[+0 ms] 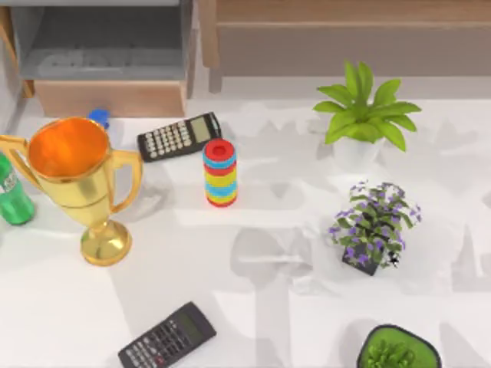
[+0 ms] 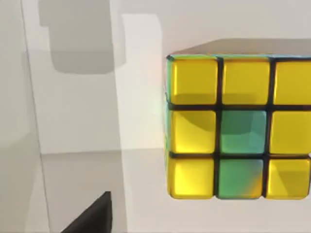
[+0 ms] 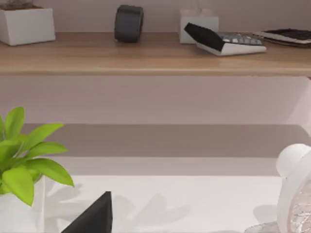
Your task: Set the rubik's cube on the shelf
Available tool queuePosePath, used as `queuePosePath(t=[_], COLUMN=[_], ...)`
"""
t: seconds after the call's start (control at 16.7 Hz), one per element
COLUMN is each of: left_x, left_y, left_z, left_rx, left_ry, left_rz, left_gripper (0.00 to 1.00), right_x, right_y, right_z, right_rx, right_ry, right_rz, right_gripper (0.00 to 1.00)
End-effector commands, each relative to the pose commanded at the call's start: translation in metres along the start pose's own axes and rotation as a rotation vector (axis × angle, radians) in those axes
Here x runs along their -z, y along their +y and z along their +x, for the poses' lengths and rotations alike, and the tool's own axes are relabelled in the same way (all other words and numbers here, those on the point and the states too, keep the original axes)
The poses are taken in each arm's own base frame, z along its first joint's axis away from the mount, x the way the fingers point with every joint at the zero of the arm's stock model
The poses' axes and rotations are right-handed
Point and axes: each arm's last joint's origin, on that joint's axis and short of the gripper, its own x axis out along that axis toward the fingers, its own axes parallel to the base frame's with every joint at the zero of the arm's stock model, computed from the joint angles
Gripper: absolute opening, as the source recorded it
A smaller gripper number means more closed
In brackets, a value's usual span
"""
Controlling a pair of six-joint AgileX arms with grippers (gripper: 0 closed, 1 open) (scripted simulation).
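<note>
The rubik's cube (image 2: 238,126) is seen close in the left wrist view, yellow squares with two green ones on the facing side, a brownish strip along its top edge, pale surfaces around it. What it rests on cannot be told. It is judged to lie just ahead of the left claw (image 2: 90,218), of which a single dark finger tip is shown at the frame's lower edge; the cube is offset to one side of that tip and is not touched by it. Whether the left claw's fingers are apart or together cannot be told.

Since the cube is off-centre to the claw, a corner may be struck on approach and the cube pushed or turned rather than grasped; a grip taken on an edge may slip during the lift.

The shelf (image 1: 345,23), the wide wooden ledge at the back right of the top view, is already carrying a white box (image 3: 26,24), a dark cylinder (image 3: 129,23) and a calculator (image 3: 226,41), so these could be knocked if the cube is set down carelessly. The right claw (image 3: 90,218) is parked facing the shelf; its state cannot be told. On the desk (image 1: 268,307) a ring stack (image 1: 220,173) stands.
</note>
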Motion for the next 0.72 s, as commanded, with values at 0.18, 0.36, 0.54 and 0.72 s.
queuePosePath(t=[0.18,0.36,0.54,0.72], left_x=[0.002,0.001,-0.006,-0.009], left_y=[-0.002,0.001,0.002,0.0], left_z=[0.006,0.025,0.054,0.061], left_rx=[0.0,0.001,0.001,0.0], left_ry=[-0.001,0.002,0.005,0.001], left_rz=[0.003,0.001,0.0,0.002], left_gripper=[1.0,1.0,1.0,1.0], right_x=[0.0,0.0,0.0,0.0], right_y=[0.0,0.0,0.0,0.0], right_z=[0.0,0.0,0.0,0.0], right_rx=[0.0,0.0,0.0,0.0], right_ry=[0.0,0.0,0.0,0.0], right_rz=[0.0,0.0,0.0,0.0], right_gripper=[1.0,1.0,1.0,1.0])
